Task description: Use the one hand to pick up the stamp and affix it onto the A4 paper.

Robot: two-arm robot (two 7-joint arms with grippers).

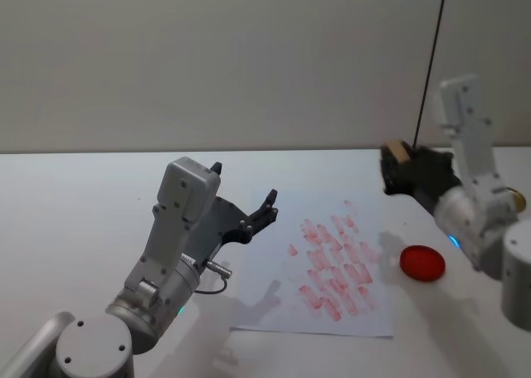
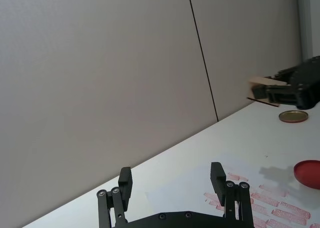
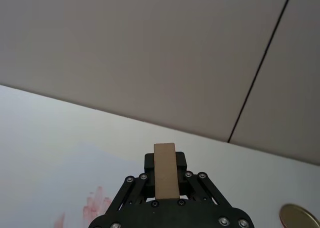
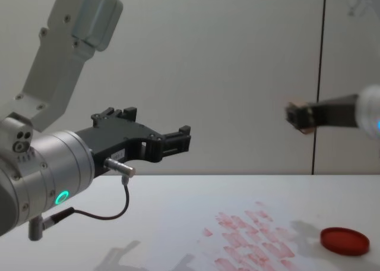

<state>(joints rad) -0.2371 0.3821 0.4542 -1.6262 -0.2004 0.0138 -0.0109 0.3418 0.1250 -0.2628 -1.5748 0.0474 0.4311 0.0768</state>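
The stamp [image 3: 165, 171] sits clamped between the fingers of your right gripper [image 1: 398, 164], raised well above the table [image 1: 75, 204]. In the right wrist view you see the tan wooden block standing lengthwise between the two black fingers, its end poking out past them toward the wall [image 3: 125, 53]. From the head camera the stamp [image 1: 401, 152] shows as a small tan patch at the front of the black fingers, up and to the right of the paper. In the chest view the right gripper [image 4: 298, 116] comes in from the right edge, high over the table, with the stamp [image 4: 306, 118] at its tip.

Below it lies the paper [image 1: 332, 266], flat on the table and covered with rows of red stamp marks. The red ink pad [image 1: 422, 262] lies just beside the paper's right edge, down under the right arm. A round gold lid [image 2: 293, 116] rests on the table farther back, beyond the ink pad.

Your left gripper [image 1: 249, 212] hangs above the table at the paper's left side, its two fingers spread apart with nothing between them. The left wrist view shows both black fingers [image 2: 218, 177] pointing toward the wall, with the paper [image 2: 240, 188] under them. A thin cable [image 4: 101, 214] loops beneath the left wrist.
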